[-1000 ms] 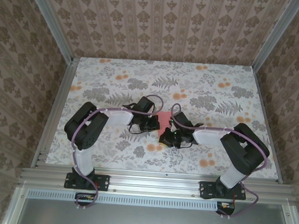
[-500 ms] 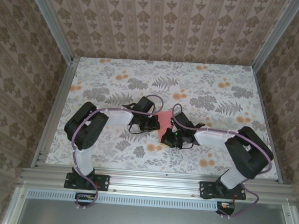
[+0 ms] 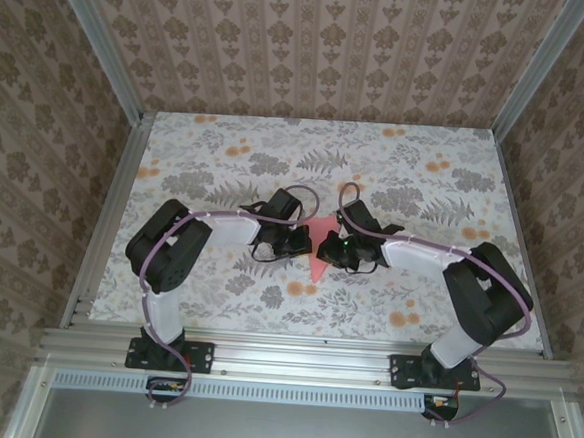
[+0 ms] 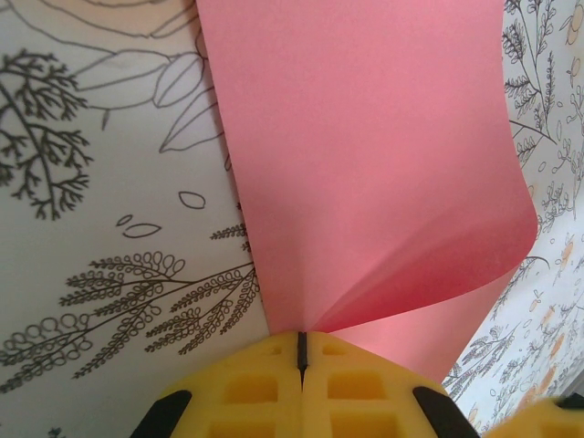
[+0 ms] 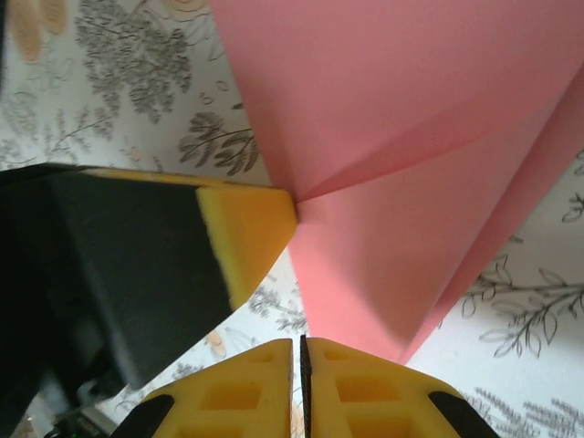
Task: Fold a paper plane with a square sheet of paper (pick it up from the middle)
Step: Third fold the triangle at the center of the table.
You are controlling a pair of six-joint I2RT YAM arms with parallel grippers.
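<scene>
The pink paper plane (image 3: 316,256), its point toward the near edge, is at the middle of the worktop (image 3: 226,164), between the two grippers. The left gripper (image 4: 301,354) has its jaws closed fully on one edge of the paper, where a flap curls up. The jaws of the right gripper (image 5: 299,351) are almost together and grip nothing; the paper is just beyond their tips. The worktop has a flower print, and patterned walls (image 3: 314,50) stand around it.
</scene>
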